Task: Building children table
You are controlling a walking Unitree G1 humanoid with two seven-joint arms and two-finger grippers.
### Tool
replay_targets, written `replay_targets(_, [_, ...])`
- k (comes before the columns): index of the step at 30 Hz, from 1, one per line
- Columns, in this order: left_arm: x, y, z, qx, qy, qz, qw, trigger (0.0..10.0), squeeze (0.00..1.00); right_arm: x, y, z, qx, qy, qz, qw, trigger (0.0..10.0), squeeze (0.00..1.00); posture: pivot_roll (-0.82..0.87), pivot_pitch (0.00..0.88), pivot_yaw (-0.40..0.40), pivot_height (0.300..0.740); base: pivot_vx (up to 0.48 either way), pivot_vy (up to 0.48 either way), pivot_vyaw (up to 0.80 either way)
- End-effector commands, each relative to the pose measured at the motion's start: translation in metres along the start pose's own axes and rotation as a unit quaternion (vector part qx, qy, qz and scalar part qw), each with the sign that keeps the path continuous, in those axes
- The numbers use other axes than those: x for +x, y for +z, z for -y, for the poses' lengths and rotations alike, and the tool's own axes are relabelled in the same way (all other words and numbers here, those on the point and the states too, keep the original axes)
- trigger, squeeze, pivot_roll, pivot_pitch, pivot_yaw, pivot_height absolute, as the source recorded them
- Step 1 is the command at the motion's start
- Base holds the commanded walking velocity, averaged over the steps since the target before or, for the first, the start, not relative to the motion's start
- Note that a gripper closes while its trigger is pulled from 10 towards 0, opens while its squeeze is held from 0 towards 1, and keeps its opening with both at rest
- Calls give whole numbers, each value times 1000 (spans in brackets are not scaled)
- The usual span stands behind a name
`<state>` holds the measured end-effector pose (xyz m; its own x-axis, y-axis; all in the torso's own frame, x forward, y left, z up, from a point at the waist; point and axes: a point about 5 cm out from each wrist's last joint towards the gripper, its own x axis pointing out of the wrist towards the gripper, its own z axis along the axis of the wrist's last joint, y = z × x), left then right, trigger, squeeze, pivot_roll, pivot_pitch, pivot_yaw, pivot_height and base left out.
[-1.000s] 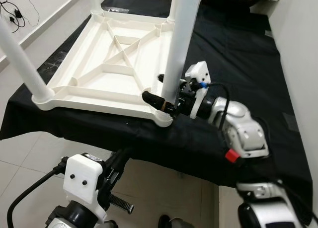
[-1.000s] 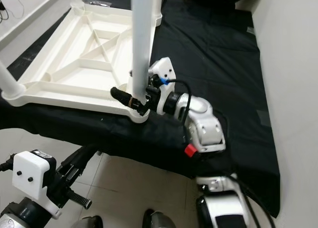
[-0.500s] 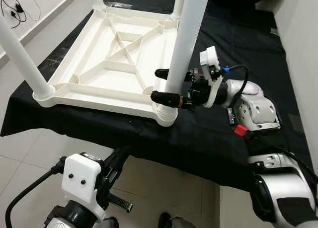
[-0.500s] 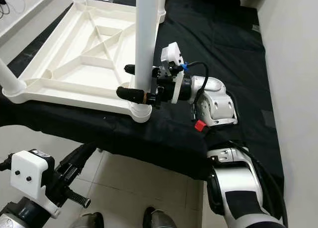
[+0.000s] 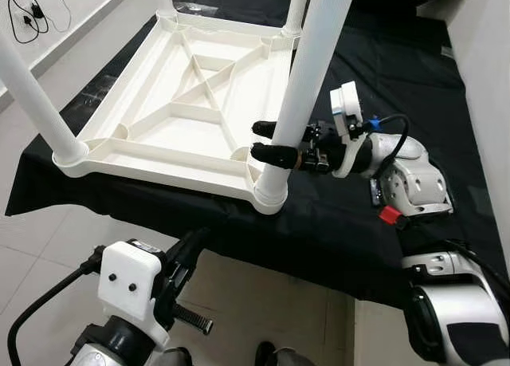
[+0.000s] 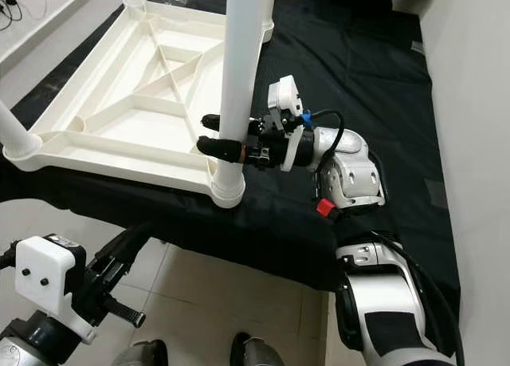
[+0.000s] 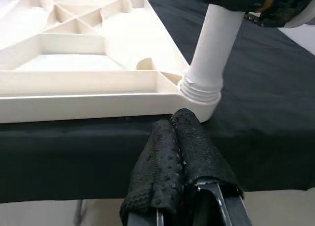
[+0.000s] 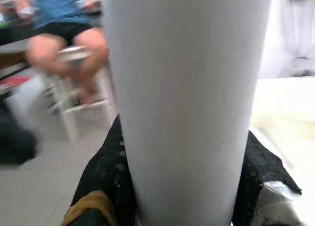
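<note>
Black cloth (image 5: 382, 55), right gripper (image 5: 280, 142) clasping table leg (image 5: 307, 87) (upright)

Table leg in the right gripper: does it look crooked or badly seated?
The leg leans instead of standing square to the upturned tabletop. At its corner socket thread rings show, so it looks not fully screwed in. The right gripper clamps it low down.

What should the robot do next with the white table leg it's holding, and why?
Probably twist the leg a little further into its corner socket. The right gripper is clamped around it just above the socket, and thread rings at the leg's base look not fully sunk.
</note>
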<state>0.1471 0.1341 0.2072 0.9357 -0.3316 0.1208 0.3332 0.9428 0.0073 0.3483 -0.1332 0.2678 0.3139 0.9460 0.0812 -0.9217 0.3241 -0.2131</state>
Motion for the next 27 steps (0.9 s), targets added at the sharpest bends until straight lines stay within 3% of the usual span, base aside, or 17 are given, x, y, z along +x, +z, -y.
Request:
replay_targets(1, [-2,-2,-1,2,-4,-14,1000,10000,0,-17,-35,17,38,-203,-83,975,0,0,145,277,-108,740,0,0,0])
replay_targets(2, [-2,-2,-1,2,-4,-14,1000,10000,0,-17,-35,17,38,-203,-83,975,0,0,145,277,-108,740,0,0,0])
replay_targets(3, [-1,-2,-3,4,0,-12,1000,10000,0,-34,-64,6,58,-356,-129,924,0,0,121,263,-140,740,0,0,0])
replay_targets(4, [-1,-2,-3,4,0,-12,1000,10000,0,-34,-64,6,58,-356,-129,924,0,0,121,263,-140,740,0,0,0])
replay_targets(5, [0,-1,-5,10,3,-12,1000,10000,0,-43,-84,-18,34,-420,-193,886,0,0,128,271,-125,740,0,0,0])
replay_targets(6, [0,1,-8,9,12,-6,1000,10000,0,-46,-92,-33,24,-452,-219,864,0,0,93,257,-115,740,0,0,0])
replay_targets(10, [2,2,-8,9,13,-3,1000,10000,0,-41,-89,-36,19,-452,-215,866,0,0,110,240,-119,740,0,0,0])
replay_targets(13, [8,3,-7,2,11,9,1000,10000,0,-27,-76,-16,2,-449,-195,872,0,0,104,226,-130,740,0,0,0])
replay_targets(14, [10,4,-7,2,11,12,1000,10000,0,-22,-70,-8,-4,-438,-194,878,1333,0,101,225,-131,740,0,0,0])
replay_targets(15, [10,4,-7,0,13,13,1000,10000,0,-18,-66,-5,-6,-437,-186,880,10000,0,100,227,-131,740,0,0,0])
replay_targets(17, [9,4,-8,0,14,13,1000,10000,0,-12,-61,-4,-9,-421,-177,890,10000,0,100,227,-130,740,0,0,0])
replay_targets(18, [9,4,-8,0,15,12,1000,10000,0,-9,-58,-5,-12,-410,-170,896,10000,1000,100,227,-130,740,0,0,0])
replay_targets(20, [9,4,-8,0,15,12,1000,10000,0,-9,-58,-5,-12,-410,-170,896,10000,1000,100,227,-130,740,0,0,0])
replay_targets(24, [9,5,-8,-1,15,11,1000,10000,0,0,-55,-10,17,-354,-141,924,10000,1000,106,238,-123,740,0,0,0])
replay_targets(25, [9,5,-8,-3,14,10,1000,10000,0,5,-47,-11,24,-282,-102,954,10000,1000,112,247,-122,740,0,0,0])
replay_targets(26, [9,5,-8,-3,14,10,1000,10000,0,5,-47,-11,24,-282,-102,954,10000,1000,112,247,-122,740,0,0,0])
replay_targets(27, [8,5,-7,-5,14,9,1000,10000,0,6,-40,-12,23,-212,-73,974,10000,1000,115,250,-122,740,0,0,0])
